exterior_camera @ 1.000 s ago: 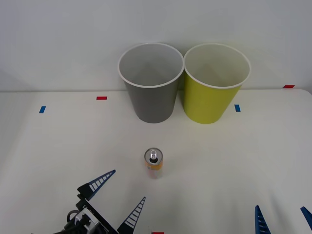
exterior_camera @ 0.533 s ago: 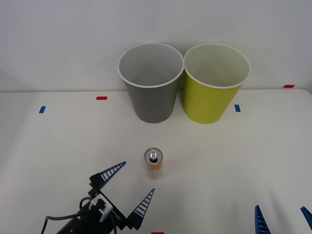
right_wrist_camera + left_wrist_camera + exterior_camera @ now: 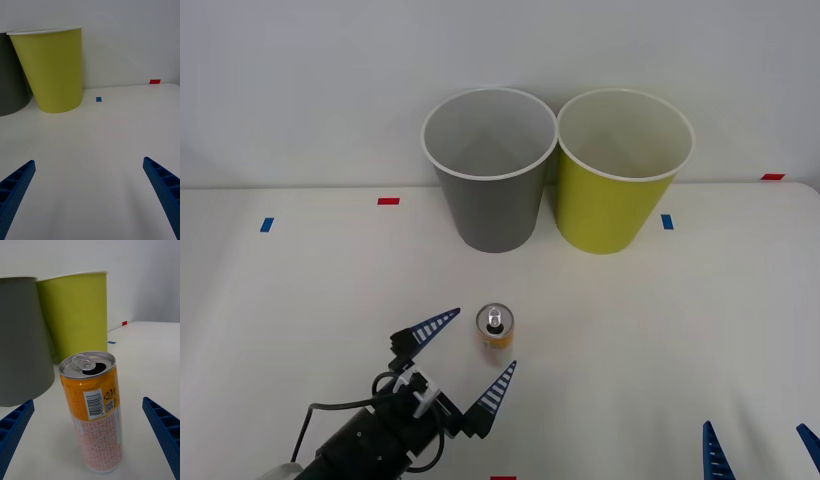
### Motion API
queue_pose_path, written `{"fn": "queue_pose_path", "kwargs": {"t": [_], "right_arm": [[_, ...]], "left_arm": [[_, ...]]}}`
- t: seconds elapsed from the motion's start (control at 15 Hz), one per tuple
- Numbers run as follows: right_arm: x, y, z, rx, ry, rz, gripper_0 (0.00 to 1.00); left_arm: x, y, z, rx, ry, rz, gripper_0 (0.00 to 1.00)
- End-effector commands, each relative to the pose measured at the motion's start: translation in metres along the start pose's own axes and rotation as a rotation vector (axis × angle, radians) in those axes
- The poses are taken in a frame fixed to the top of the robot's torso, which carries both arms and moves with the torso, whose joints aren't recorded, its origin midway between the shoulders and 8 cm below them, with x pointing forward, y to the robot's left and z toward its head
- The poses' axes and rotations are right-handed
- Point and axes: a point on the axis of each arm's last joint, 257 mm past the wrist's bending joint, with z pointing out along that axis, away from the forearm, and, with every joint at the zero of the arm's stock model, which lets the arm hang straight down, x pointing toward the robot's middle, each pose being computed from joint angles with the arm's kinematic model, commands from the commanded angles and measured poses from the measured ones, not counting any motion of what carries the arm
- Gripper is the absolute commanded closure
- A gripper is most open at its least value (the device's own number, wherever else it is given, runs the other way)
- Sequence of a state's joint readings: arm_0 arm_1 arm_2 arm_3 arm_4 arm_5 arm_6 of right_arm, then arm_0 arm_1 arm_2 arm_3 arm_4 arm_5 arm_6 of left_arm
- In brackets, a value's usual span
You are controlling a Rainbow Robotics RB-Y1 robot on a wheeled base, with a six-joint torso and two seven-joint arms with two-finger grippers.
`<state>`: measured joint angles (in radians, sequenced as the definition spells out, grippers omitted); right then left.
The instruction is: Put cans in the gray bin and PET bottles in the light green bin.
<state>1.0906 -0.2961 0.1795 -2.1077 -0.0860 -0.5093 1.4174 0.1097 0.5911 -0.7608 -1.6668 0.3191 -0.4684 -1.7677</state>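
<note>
The left hand is spread wide, its ribbed blue fingers pointing at the can without touching it. The slim can stands upright on the smooth white counter; it has a silver opened top and an orange body. Behind it, rims touching, the tapered gray bin and the light green bin stand side by side. The right hand hovers above the counter, also wide.
</note>
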Motion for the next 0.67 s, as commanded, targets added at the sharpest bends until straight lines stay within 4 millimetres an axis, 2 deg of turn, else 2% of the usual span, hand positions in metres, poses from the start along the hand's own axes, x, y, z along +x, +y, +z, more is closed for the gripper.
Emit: {"fn": "queue_pose_path", "kwargs": {"t": [0.07,0.33,0.67], "right_arm": [[0.0,0.0,0.0,0.0,0.0,0.0,0.0],[0.0,0.0,0.0,0.0,0.0,0.0,0.0],[0.0,0.0,0.0,0.0,0.0,0.0,0.0]], "left_arm": [[-0.002,-0.005,0.013,0.001,0.004,-0.013,0.0],[-0.004,-0.004,0.029,0.015,0.014,0.0,0.0],[0.0,-0.013,0.037,0.01,0.019,-0.027,0.0]]}}
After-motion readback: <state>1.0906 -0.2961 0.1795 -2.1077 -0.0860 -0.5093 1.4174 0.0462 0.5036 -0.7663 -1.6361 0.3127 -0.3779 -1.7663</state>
